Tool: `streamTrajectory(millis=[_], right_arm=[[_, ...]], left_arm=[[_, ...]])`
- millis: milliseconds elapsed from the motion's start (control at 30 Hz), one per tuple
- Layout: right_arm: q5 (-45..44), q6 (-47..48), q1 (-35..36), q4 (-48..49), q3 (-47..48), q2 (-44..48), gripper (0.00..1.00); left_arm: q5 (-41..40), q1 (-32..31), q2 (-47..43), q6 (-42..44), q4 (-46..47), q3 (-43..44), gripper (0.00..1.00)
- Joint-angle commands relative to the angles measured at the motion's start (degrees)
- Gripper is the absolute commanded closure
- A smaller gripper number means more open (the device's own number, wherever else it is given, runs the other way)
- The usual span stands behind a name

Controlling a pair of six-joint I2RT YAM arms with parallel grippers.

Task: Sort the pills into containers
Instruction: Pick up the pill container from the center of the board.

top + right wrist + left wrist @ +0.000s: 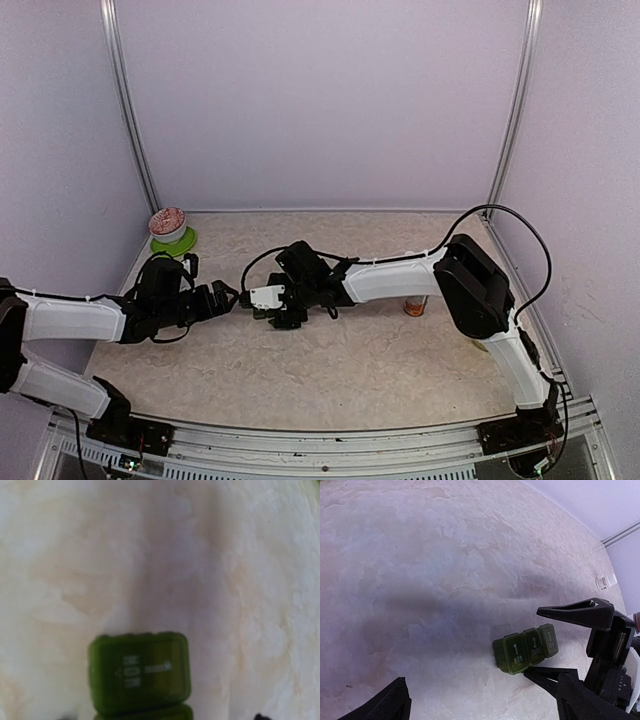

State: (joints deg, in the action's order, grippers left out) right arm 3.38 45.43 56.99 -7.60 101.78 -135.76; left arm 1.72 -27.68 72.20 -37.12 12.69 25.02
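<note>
**Position.** The strip (526, 652), three joined green compartments, lies flat on the counter (350, 370) near its middle. All three lids are down. The MON lid (139, 672) is blurred but readable in the right wrist view. No loose pills show in any view.

**Pincers.** The right pincer (534, 641) straddles the far end of the strip with its jaws apart. One finger is just beside the strip and the other stands clear of it, so no grip shows. The left pincer (225, 297) is wide and holds nothing. It faces the strip from close by.

**Risks, as judged.**
- Uneven contact. The near finger would probably meet the strip first. The strip looks light and the counter smooth, so it could skid or spin instead of being clamped.
- End hold. A pinch on one end leaves the rest hanging out, and the strip may tilt or twist free on a lift.
- Lid pressure. A squeeze across the walls might pop a lid, or jam it shut.
- Crowding. Both pincers work around the same small thing, and a move by either could strike the other's fingers or knock the strip away.
- Sequence. No pill can go in while the lids are down.
- Reach. The bowl (172, 232) sits in the far left corner and a bottle (415, 305) behind the right arm. An arm swinging out could catch either.
</note>
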Motion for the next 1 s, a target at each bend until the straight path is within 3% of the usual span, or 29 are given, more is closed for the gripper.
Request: streamTrajectory(millis=[0, 633, 967], right_arm=[[-1.3, 1.1, 0.5, -3.3, 1.3, -2.0, 0.24], [1.7, 1.1, 0.3, -9.2, 6.7, -5.5, 0.46], [1.7, 0.5, 0.2, -8.7, 5.3, -5.0, 0.73]], left_arm=[[0.3, 0.2, 0.3, -0.3, 1.7, -0.8, 0.01], [0.3, 0.2, -0.6, -0.7, 2.0, -1.9, 0.01], [0.5, 0.2, -0.1, -0.8, 2.4, -1.8, 0.01]])
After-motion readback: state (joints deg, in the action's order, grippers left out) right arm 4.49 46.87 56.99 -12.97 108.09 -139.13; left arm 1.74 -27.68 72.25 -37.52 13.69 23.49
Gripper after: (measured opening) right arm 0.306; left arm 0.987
